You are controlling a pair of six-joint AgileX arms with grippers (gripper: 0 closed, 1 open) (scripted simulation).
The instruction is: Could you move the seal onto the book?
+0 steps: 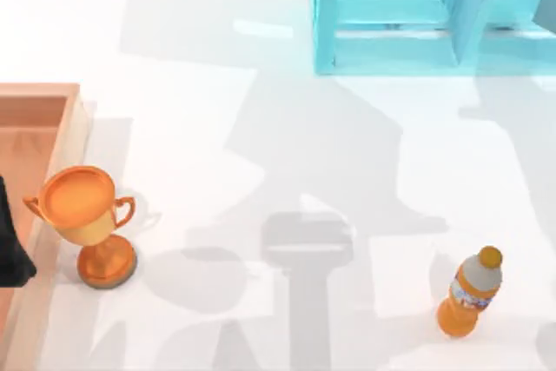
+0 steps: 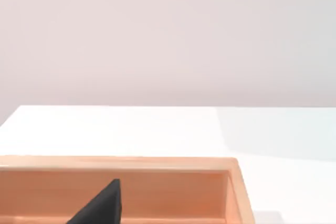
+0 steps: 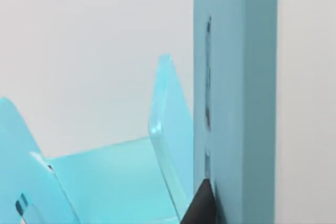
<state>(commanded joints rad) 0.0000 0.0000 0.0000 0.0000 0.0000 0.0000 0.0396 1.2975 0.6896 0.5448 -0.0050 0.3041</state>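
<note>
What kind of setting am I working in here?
Likely a rendered tabletop test scene: a plain white table holding unrelated props, namely a trophy, a drink bottle, a wooden tray and a light-blue shelf unit.

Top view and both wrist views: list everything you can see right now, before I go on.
table: one, white, under everything.
tray: one, light wood, at the top view's left edge.
trophy: one, orange-gold, upright just right of the tray.
bottle: one, orange with a yellow cap, near side on the right.
shelf unit: one, light blue, far side on the right.
book: one, teal-blue, standing on edge beside a shelf divider.
left gripper: one, black, over the tray.
right gripper: one, black, close to the book.
</note>
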